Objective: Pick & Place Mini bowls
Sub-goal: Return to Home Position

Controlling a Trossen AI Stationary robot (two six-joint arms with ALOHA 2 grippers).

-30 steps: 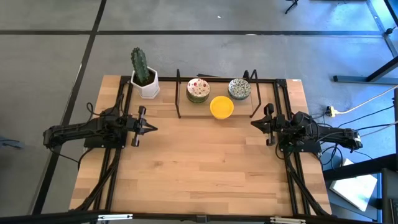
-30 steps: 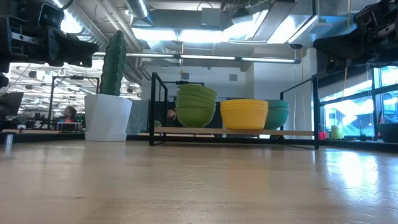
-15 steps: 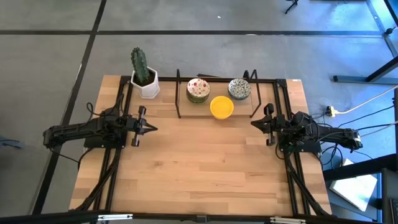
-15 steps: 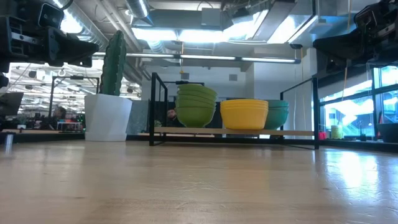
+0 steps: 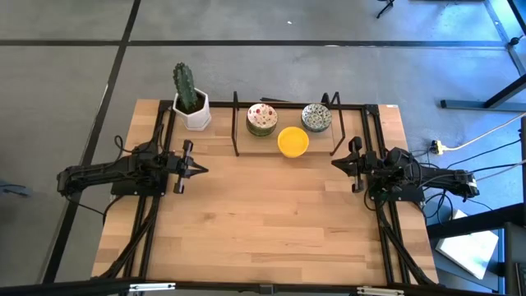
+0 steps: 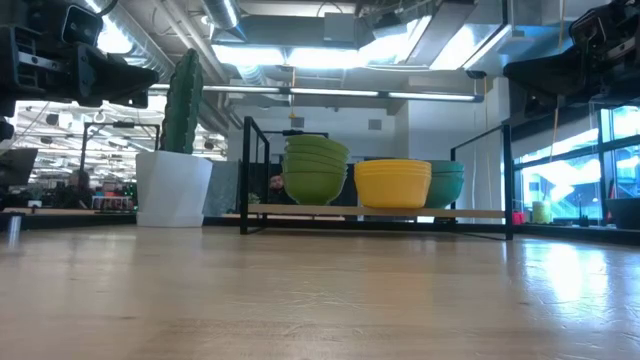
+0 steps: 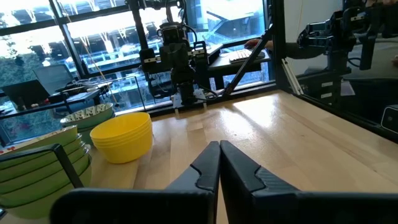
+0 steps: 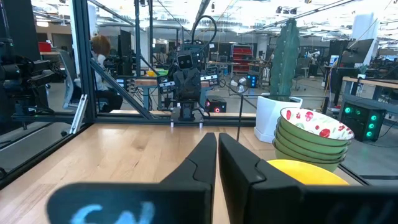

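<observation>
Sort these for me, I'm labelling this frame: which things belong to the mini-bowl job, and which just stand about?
Job: red-speckled bowl stack, yellow bowl stack, grey-green bowl stack, all on the shelf; left gripper and right gripper, both shut and empty.
Standing about: cactus in its white pot, beside the shelf.

Three stacks of mini bowls (image 5: pixel 292 141), one potted cactus (image 5: pixel 189 103), one wire shelf (image 5: pixel 237 131), two robot arms (image 5: pixel 107 174)
</observation>
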